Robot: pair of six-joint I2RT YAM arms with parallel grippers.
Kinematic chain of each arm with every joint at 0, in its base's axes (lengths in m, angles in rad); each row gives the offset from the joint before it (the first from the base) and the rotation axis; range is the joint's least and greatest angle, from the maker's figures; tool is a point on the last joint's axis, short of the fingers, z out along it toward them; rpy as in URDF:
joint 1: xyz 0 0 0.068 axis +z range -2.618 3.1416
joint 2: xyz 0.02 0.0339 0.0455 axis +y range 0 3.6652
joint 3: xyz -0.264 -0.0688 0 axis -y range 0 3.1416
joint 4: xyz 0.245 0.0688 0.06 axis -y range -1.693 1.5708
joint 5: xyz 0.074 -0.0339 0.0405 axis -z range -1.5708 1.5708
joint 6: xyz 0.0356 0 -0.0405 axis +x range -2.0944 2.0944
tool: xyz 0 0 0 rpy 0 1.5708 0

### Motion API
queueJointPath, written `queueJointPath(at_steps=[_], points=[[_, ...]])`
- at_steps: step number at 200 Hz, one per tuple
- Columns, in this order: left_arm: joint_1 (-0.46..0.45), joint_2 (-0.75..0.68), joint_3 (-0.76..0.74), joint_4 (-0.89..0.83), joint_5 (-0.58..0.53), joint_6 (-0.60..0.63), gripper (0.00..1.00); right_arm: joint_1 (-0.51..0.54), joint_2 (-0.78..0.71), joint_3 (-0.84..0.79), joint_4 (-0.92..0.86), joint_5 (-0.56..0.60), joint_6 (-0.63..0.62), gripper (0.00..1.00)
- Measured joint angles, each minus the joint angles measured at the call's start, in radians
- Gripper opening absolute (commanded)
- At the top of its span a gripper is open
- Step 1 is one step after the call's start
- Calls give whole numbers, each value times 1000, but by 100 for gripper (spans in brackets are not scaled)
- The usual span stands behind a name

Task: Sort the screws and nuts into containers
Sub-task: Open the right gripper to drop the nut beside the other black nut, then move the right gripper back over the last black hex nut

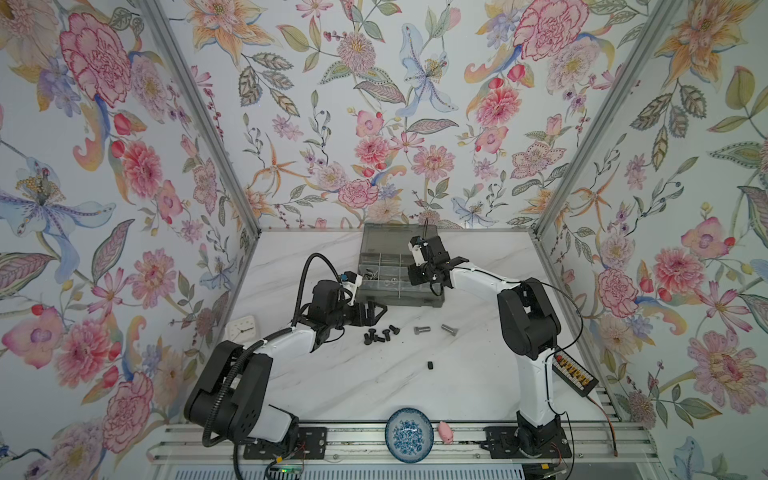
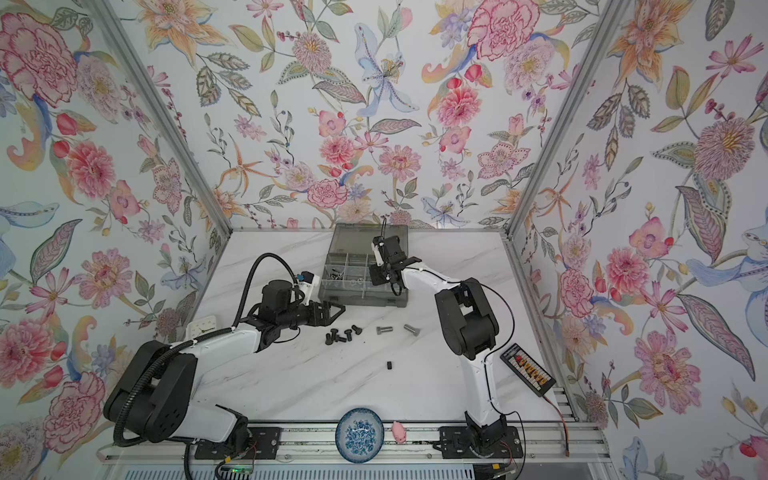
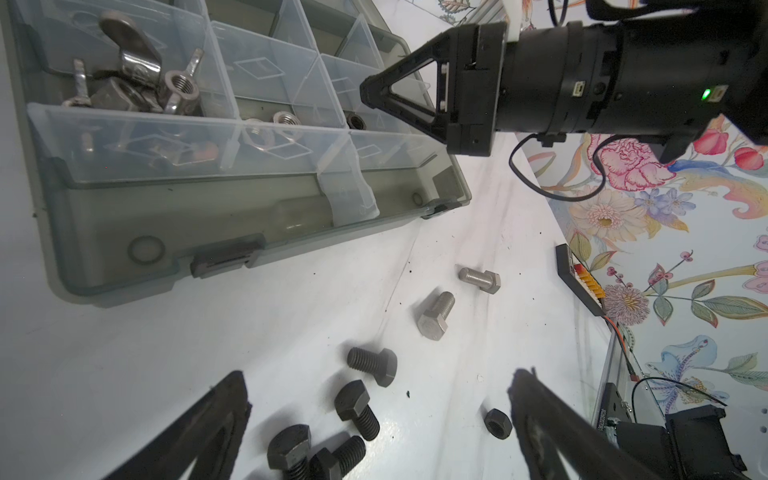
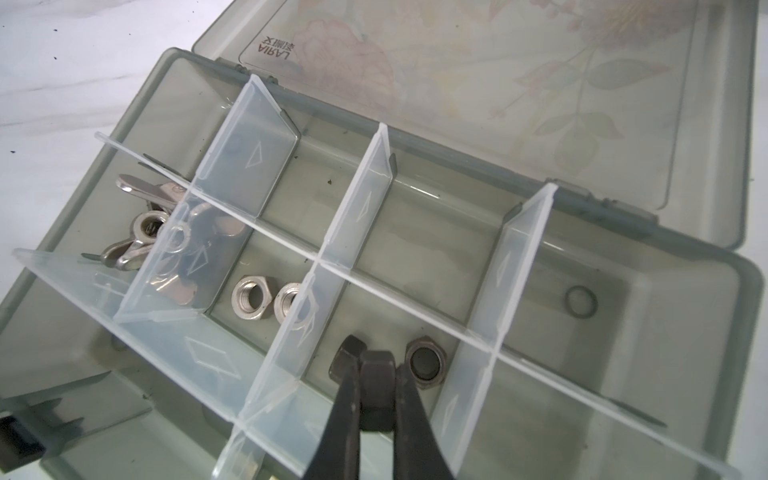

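Note:
My right gripper is shut on a black hex nut, held over an organizer compartment where two more black nuts lie. Neighbouring containers hold silver hex nuts and wing nuts. The grey organizer box stands open at the back of the table. My left gripper is open, low over the table, with nothing between its fingers. Several black screws lie just ahead of it. Two silver screws and one loose black nut rest on the table.
A blue-and-white bowl and a small pink toy sit at the front rail. A white clock lies by the left wall and a black terminal board by the right wall. Floral walls close in on three sides.

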Motion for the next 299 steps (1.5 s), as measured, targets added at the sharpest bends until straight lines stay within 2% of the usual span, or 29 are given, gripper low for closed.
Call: queueJointPath(at_steps=[19, 55, 86, 144, 170, 224, 265, 299], points=[[0, 0, -1, 0, 0, 0, 99, 0, 5, 0, -7, 0, 3, 8], [0, 0, -6, 1, 0, 0, 99, 0, 9, 0, -12, 0, 10, 29], [0, 0, -8, 1, 0, 0, 99, 0, 11, 5, -10, 0, 19, 36], [0, 0, -8, 1, 0, -1, 99, 0, -5, 6, -15, 0, 18, 42], [0, 0, -8, 0, 0, -1, 99, 0, -91, -26, -29, -8, 18, 48], [0, -7, -5, -30, -5, 3, 99, 0, -377, -171, -72, -64, 64, 57], [0, -22, 13, -53, -5, 8, 99, 9, -496, -312, -210, -111, 125, 61], [0, -23, 16, -57, -5, 8, 99, 79, -554, -430, -352, -109, 182, 63]])
